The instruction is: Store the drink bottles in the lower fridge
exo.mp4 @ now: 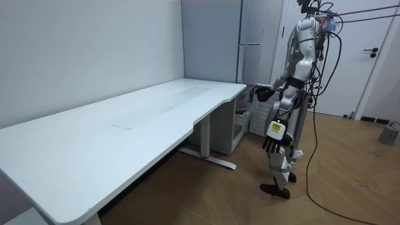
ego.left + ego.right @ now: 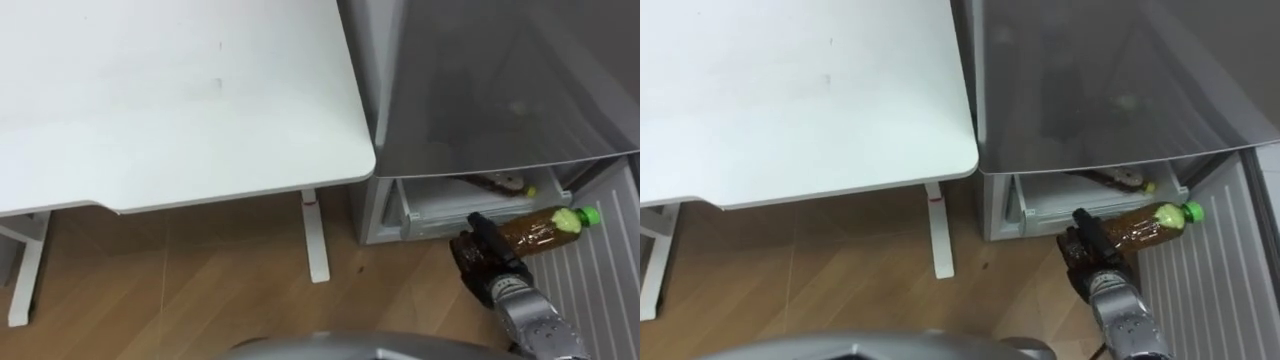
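Up close, bottle (image 2: pixel 541 227) in right hand (image 2: pixel 487 264).

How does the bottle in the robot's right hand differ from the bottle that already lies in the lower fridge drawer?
The held bottle is outside the fridge, gripped by the right hand; the drawer bottle lies free inside the drawer. The held bottle shows almost whole; the drawer bottle is partly hidden under the compartment above. Both lie nearly on their sides, hold a brown drink and have greenish caps.
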